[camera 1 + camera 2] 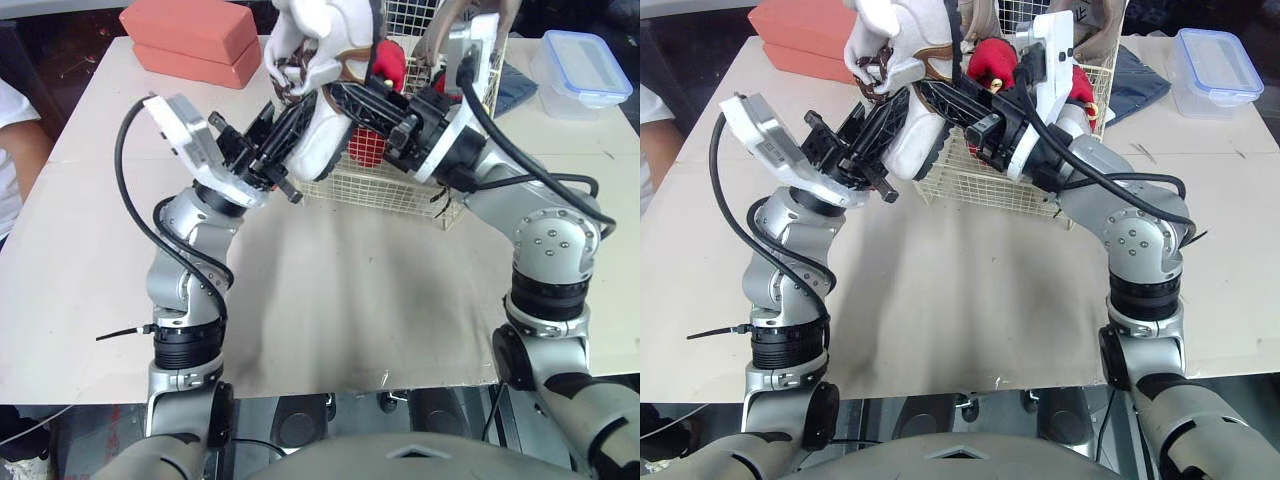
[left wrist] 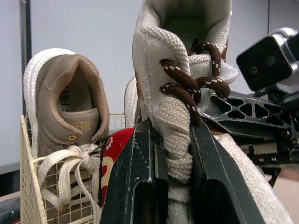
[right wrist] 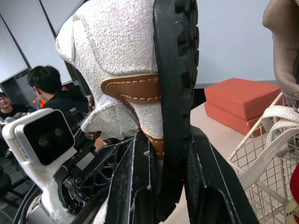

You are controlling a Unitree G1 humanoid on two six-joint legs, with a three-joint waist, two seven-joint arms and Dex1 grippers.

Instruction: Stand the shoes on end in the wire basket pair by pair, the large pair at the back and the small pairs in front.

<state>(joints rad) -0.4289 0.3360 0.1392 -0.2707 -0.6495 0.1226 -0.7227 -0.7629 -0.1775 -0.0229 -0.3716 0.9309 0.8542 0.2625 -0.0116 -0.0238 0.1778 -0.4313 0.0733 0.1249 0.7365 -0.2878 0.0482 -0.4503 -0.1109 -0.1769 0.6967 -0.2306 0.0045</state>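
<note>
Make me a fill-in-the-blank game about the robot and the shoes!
1. The left gripper and the right gripper both have their jaws shut on the white shoe, whose laces are ____.
2. In the wire basket, beside the tan shoe, sits a small shoe coloured ____.
3. The clear box on the table has a lid coloured ____.

Missing words: brown, red, blue.
</note>
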